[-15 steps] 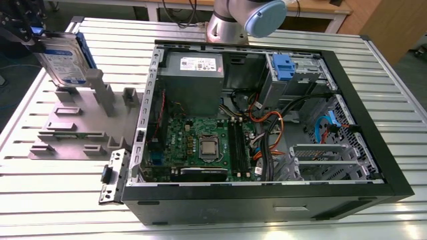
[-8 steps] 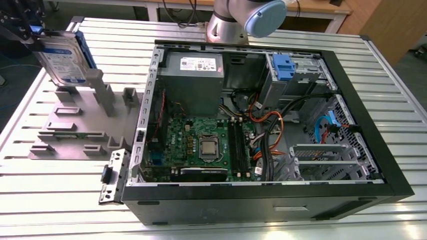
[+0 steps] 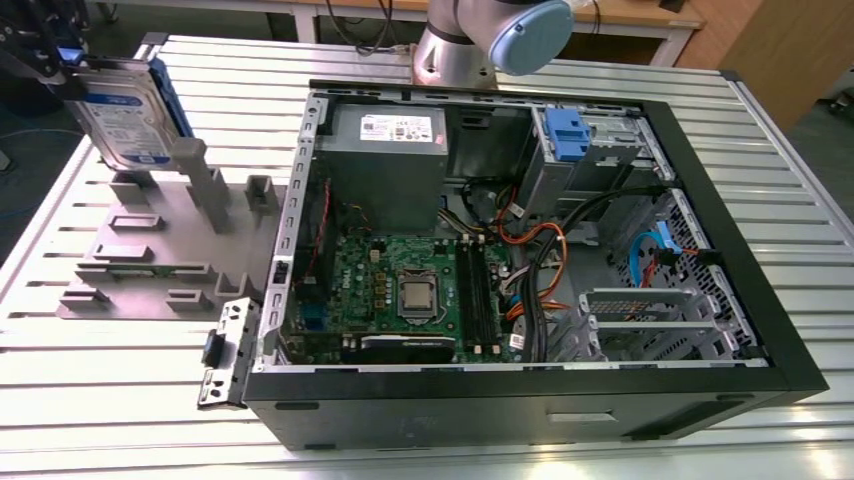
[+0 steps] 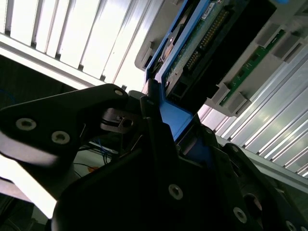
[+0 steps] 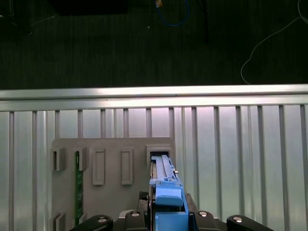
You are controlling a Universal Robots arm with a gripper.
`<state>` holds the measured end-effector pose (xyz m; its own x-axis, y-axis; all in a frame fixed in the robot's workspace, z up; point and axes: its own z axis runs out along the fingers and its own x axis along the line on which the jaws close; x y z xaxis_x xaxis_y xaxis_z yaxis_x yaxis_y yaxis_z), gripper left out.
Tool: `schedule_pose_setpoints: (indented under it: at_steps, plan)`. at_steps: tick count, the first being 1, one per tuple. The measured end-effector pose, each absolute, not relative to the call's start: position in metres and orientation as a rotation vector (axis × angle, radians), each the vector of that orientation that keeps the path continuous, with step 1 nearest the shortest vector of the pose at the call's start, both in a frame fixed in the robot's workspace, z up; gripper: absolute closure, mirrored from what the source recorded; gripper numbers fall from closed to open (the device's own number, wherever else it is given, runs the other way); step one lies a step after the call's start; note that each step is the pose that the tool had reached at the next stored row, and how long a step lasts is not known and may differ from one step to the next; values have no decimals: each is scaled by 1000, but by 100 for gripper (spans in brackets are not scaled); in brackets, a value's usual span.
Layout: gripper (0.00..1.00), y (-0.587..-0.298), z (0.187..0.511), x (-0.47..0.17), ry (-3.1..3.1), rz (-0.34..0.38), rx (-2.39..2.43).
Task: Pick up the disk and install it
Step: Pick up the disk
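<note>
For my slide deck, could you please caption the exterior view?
The gripper clamps the upright disk at the grey fixture, beside the open computer case.

an open computer case (image 3: 507,405) lies beside a grey stepped fixture (image 3: 147,262) on a slatted table (image 3: 120,400).

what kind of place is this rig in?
Likely a robotics lab bench for PC assembly trials: an open computer case lies on a slatted aluminium table, a grey parts fixture beside it, and a robot arm at the table's far edge.
</note>
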<state>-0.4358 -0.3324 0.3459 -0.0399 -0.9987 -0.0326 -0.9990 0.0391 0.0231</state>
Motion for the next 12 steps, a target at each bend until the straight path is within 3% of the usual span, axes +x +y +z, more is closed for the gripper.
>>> schedule_pose_setpoints:
  at_steps: [12]
  plan:
    - [63,-332,349,-436,2259,62,-2172]
